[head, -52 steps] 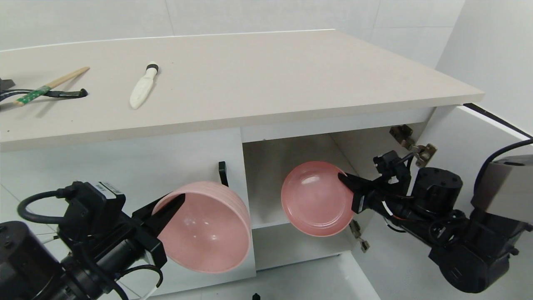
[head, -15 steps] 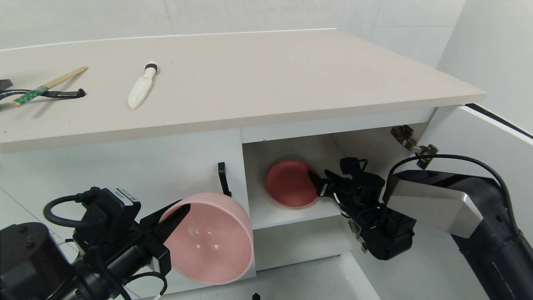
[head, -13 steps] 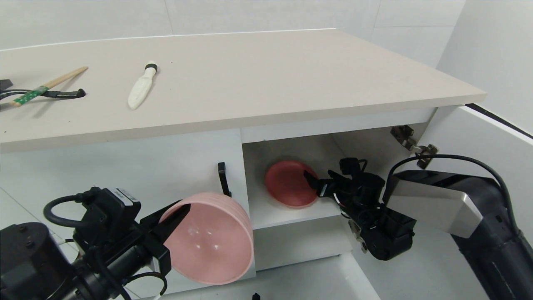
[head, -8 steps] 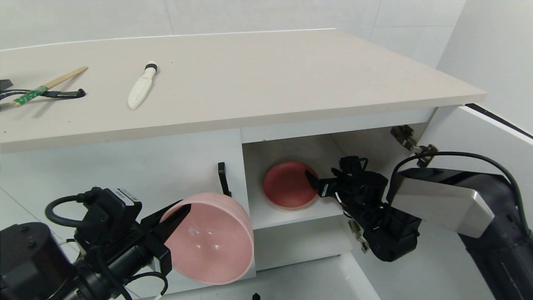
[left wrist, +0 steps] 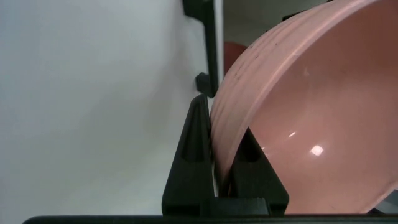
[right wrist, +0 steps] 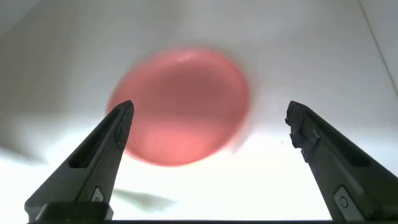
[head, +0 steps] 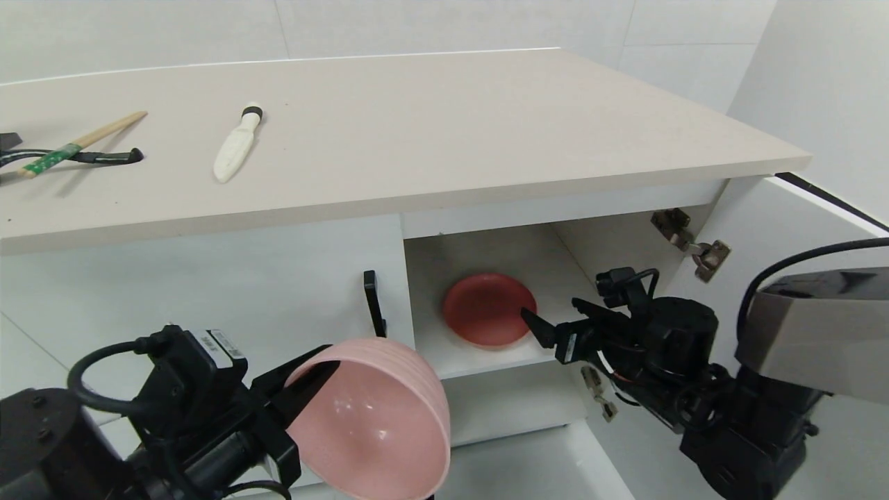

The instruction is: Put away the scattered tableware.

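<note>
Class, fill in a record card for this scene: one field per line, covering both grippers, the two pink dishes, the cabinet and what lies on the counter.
Left gripper: shut on the rim of the pink bowl, which is tipped on its side
Right gripper: open, holding nothing, in front of the open compartment
Pink plate: lies flat on the cabinet shelf, apart from the right gripper
Right cabinet door: open
Countertop: wooden chopsticks and a white utensil, lying apart

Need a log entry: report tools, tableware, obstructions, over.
Right tool open, holding nothing. Round pink plate flat on cabinet shelf. Left tool shut on ribbed pink bowl. Black door handle close beside bowl.
</note>
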Robot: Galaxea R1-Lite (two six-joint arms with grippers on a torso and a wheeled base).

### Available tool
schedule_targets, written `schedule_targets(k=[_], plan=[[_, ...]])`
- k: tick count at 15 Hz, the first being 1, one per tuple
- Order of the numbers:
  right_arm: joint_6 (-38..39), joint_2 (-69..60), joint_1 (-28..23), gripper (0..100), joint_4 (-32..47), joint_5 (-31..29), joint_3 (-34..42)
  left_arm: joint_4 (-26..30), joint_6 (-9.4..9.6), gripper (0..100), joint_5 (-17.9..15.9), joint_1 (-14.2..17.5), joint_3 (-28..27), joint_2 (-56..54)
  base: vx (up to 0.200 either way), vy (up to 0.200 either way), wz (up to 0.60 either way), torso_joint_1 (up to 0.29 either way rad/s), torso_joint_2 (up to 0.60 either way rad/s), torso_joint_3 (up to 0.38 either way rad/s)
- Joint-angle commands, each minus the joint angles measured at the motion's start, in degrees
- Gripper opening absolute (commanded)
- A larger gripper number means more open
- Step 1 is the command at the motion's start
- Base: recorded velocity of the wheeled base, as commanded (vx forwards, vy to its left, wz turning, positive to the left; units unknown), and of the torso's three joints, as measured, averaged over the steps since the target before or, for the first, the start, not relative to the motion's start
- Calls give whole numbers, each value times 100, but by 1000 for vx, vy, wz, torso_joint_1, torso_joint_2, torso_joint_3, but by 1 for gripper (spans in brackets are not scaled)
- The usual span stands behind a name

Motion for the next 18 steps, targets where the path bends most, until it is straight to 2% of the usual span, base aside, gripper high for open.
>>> schedule_targets(k=[1,3,5,7,8,10,11,13,15,16,17,18], plan=[[-1,-1270,408,100,-9,-14,914,-61,94,0,0,-414,-15,-78,0,0,0,0,0,0],[-1,-1665,408,100,-9,-14,1213,-175,402,0,44,-555,-103,106,0,0,0,0,0,0],[-1,-1894,355,100,-9,-14,1459,-131,622,0,352,-897,-490,256,0,0,0,0,0,0],[-1,-2034,118,100,-9,-14,1687,-254,657,0,844,-1143,-1175,818,0,0,0,0,0,0],[-1,-2034,118,100,-9,-14,1687,-254,657,0,844,-1143,-1175,818,0,0,0,0,0,0],[-80,-2316,-119,100,-9,-5,1784,-342,789,0,1151,-1609,-1457,1460,0,0,0,0,0,0],[-537,-2324,-260,100,-9,-5,1898,-342,789,0,1274,-1741,-1518,1600,0,0,0,0,0,0],[-1337,-2316,-612,100,-9,-5,1960,-342,797,0,1494,-1794,-1694,1785,0,0,0,0,0,0],[-1504,-2386,-682,100,-9,-5,1845,-342,789,0,2127,-1855,-2133,2101,0,0,0,0,0,0],[-1504,-2500,-682,100,-9,-5,1784,-342,771,0,2593,-1882,-2353,2321,0,0,0,0,0,0],[-1504,-2588,-682,100,-9,-5,1722,-342,780,0,2848,-1890,-2520,2488,0,0,0,0,0,0],[-1504,-2658,-664,100,-9,-5,1661,-342,771,0,2962,-1908,-2643,2620,0,0,0,0,0,0]])
